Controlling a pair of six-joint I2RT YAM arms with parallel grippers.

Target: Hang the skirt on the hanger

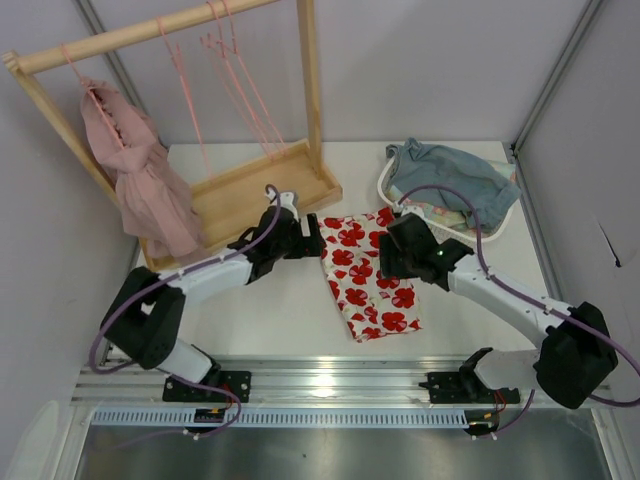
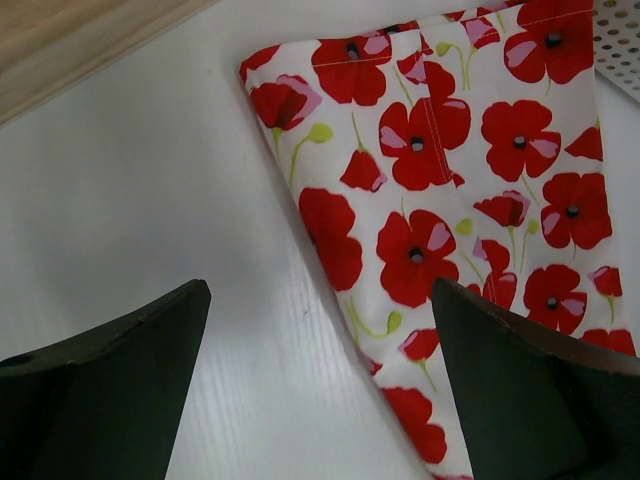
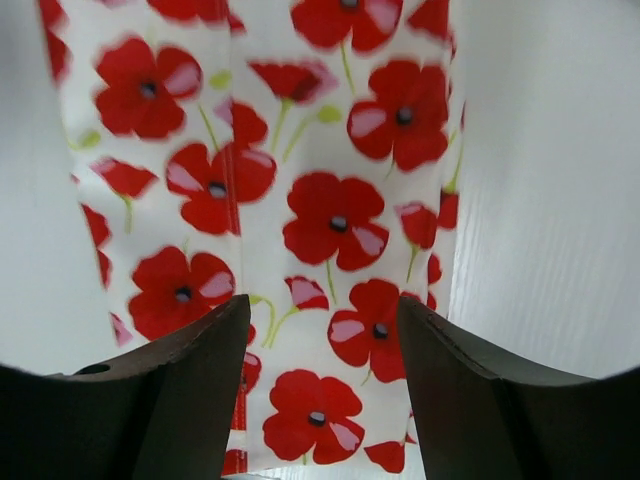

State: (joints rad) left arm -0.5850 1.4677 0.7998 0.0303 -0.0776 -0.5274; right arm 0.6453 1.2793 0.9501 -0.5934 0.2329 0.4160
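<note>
The skirt (image 1: 368,275) is spread at the centre; the left gripper (image 2: 320,300) and right gripper (image 3: 322,310) are held open above it.

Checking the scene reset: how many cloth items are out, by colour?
Red-flowered white skirt, flat on the table: 1
Dusty-pink garment, hanging on the rack: 1
Blue-grey cloth, in the basket: 1
Pale multicoloured patterned cloth, under the blue-grey one: 1
Total: 4 clearly seen; more may lie under the blue-grey one.
</note>
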